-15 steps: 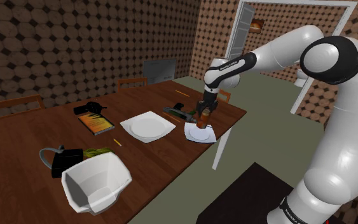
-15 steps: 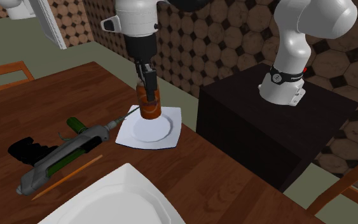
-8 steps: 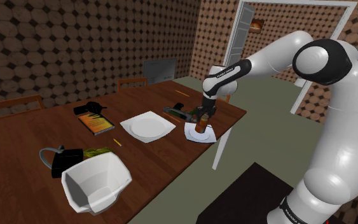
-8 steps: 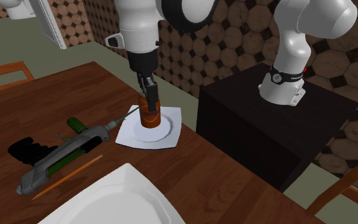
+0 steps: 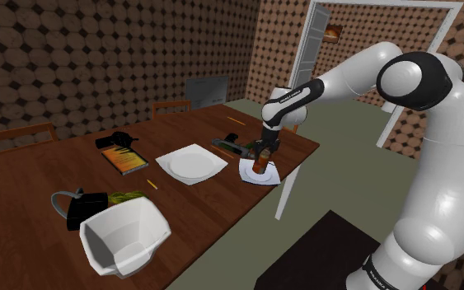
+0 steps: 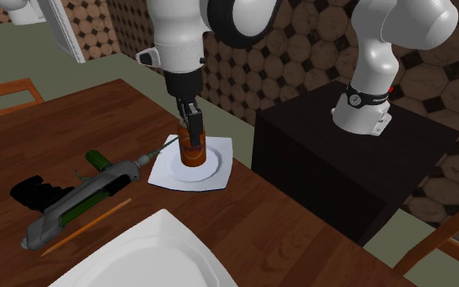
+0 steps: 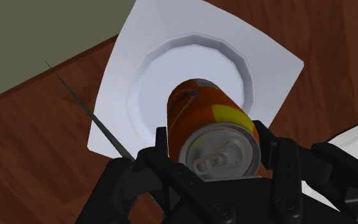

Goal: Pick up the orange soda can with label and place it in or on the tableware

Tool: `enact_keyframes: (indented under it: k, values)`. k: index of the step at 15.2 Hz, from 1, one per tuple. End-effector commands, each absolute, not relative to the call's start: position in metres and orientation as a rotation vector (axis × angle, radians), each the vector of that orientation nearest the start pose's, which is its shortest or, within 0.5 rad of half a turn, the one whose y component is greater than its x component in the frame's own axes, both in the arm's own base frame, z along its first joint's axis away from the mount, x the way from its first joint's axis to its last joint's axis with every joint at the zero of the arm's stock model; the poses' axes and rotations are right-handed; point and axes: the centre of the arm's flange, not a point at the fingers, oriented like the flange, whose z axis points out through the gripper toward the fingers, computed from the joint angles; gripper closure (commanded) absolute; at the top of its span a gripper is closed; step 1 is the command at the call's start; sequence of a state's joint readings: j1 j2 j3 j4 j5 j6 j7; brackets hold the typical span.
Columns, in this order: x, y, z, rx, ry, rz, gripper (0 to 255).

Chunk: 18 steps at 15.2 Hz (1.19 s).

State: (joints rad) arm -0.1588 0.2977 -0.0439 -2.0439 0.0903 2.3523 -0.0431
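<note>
Here the end effector (image 6: pixel 191 124) clasps the top of the orange soda can (image 6: pixel 193 152) between its fingers; the can sits on the small white plate (image 6: pixel 164 174) near the desk (image 6: pixel 284 236) edge.

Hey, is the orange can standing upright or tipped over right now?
Upright, roughly: the orange can stands base-down on the small white plate, its top clasped by the claw.

arm (image 5: pixel 436 206): glossy white shells, rounded and bulbous, no visible cables. joints (image 5: pixel 416 78): dark round caps. black collar (image 6: pixel 364 99) near the base bears small white lettering, too small to read, with a red mark beside it. gripper (image 6: pixel 191 130): all black, blocky body with round recesses, two slim fingers (image 7: pixel 160 149). stand (image 6: pixel 342 171): plain black box.
</note>
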Motion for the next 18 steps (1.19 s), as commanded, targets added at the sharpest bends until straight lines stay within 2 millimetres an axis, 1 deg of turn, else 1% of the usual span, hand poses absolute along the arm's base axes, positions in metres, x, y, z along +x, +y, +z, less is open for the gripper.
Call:
enact_keyframes:
  k: [1, 6, 9, 10, 18]
  values:
    - [0.582, -0.118, 0.297, -3.073, 0.341, -0.028, 0]
    - [0.582, -0.118, 0.297, -3.073, 0.341, -0.028, 0]
    - [0.581, -0.12, 0.336, -3.073, 0.341, -0.028, 0]
    - [0.581, -0.12, 0.347, -3.073, 0.341, -0.028, 0]
    - [0.581, -0.12, 0.347, -3.073, 0.341, -0.028, 0]
